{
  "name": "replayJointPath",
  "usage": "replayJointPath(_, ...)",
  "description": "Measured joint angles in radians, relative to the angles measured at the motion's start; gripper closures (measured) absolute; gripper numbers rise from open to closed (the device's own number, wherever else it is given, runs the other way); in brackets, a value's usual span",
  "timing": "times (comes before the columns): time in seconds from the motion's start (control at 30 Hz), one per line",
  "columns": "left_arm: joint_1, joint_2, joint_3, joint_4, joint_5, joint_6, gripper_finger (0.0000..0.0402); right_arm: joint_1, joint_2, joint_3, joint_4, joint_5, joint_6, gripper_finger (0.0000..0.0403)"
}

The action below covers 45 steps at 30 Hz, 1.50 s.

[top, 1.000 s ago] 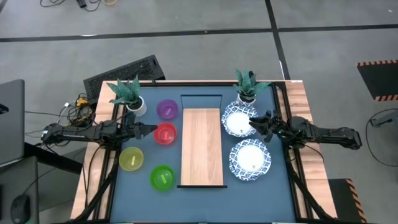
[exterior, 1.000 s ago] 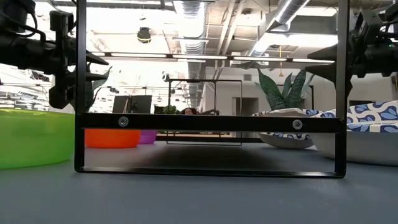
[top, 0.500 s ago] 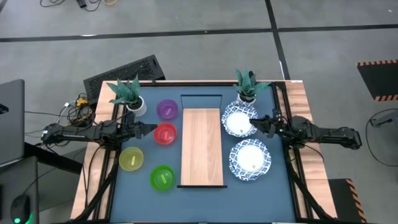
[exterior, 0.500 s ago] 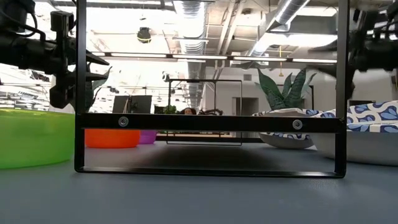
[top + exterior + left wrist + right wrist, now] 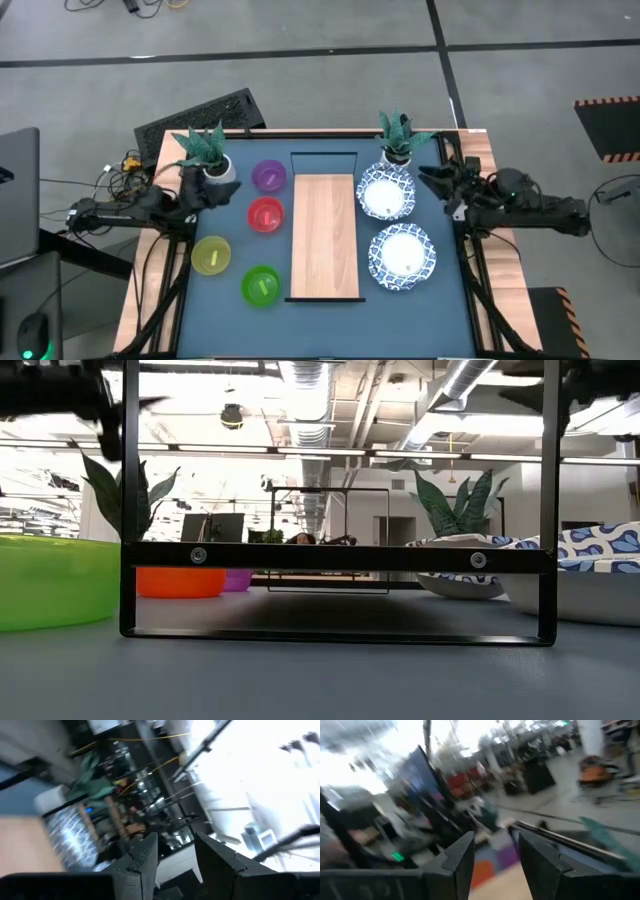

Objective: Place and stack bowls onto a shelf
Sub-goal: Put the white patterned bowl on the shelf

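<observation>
The light-wood shelf (image 5: 325, 236) stands raised above the blue table. Left of it stand the purple bowl (image 5: 268, 176), red bowl (image 5: 265, 215), yellow bowl (image 5: 211, 256) and green bowl (image 5: 261, 286). Right of it stand two white blue-rimmed bowls (image 5: 386, 193) (image 5: 402, 255). All rest on their bases. My left gripper (image 5: 213, 193) is open and empty, in the air left of the red bowl; its fingers show apart in the left wrist view (image 5: 175, 855). My right gripper (image 5: 427, 181) is open and empty, right of the far white bowl; it also shows in the right wrist view (image 5: 495, 855).
Two potted plants stand at the table's far side, one (image 5: 206, 152) beside my left gripper, one (image 5: 399, 136) behind the far white bowl. A black frame (image 5: 335, 556) stands at the shelf's near end. A large black box lies beyond the far left corner.
My left gripper has drawn back toward the table's left edge, away from the red bowl, and risen. My right gripper has drawn back toward the right edge, away from the far white bowl, and risen. Both now point roughly level into the room. The bowls have not moved.
</observation>
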Motion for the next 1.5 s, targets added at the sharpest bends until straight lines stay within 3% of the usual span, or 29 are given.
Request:
replayJointPath(0.33,0.000,0.120,0.203,-0.107,0.019,0.250,0.0283,0.041,0.436,0.231,-0.272,0.011,-0.186,0.0219)
replayJointPath(0.67,0.000,0.268,0.216,-0.166,0.008,0.325,0.0278,0.167,0.821,0.458,-0.505,0.011,-0.216,0.0149)
replayJointPath(1.0,0.000,0.341,0.216,-0.160,0.009,0.398,0.0220,0.212,1.044,0.514,-0.665,0.015,-0.033,0.0143)
replayJointPath(1.17,0.000,0.366,0.217,-0.172,0.010,0.393,0.0192,0.212,1.131,0.514,-0.687,0.037,-0.023,0.0143)
replayJointPath(1.5,0.000,0.411,0.218,-0.181,0.021,0.352,0.0184,0.206,1.268,0.514,-0.694,0.120,-0.023,0.0152)
